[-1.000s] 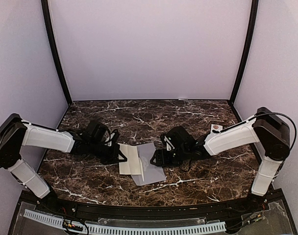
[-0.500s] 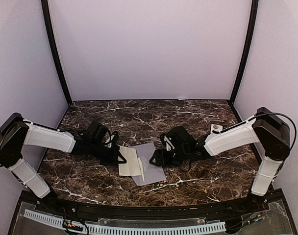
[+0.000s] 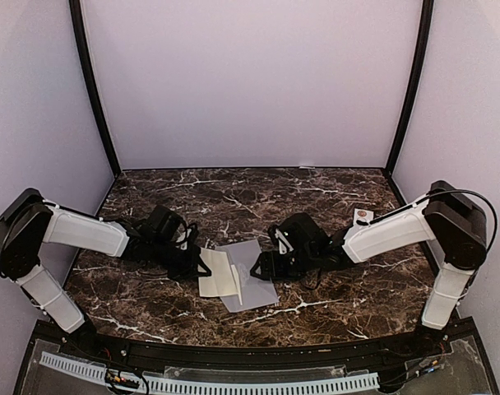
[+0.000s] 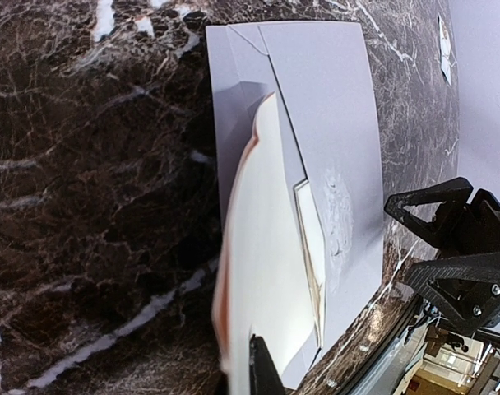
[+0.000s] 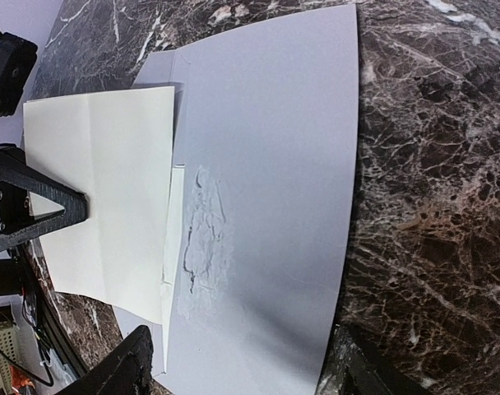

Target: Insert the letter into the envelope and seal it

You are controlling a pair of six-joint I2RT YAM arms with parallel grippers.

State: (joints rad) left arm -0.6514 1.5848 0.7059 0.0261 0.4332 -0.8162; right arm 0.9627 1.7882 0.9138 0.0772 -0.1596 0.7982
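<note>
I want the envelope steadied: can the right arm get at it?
Probably yes: the right gripper hangs open over the envelope's bare half; the letter in the left gripper covers only the other side.

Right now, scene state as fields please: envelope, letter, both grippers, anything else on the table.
envelope: flat on the marble table, between the arms
letter: cream, folded, overlapping the envelope's edge on the left-arm side, mostly outside it
left gripper: shut on the letter
right gripper: open, over the envelope's other edge, holding nothing
other: small white sticker sheet, far right, untouched
</note>
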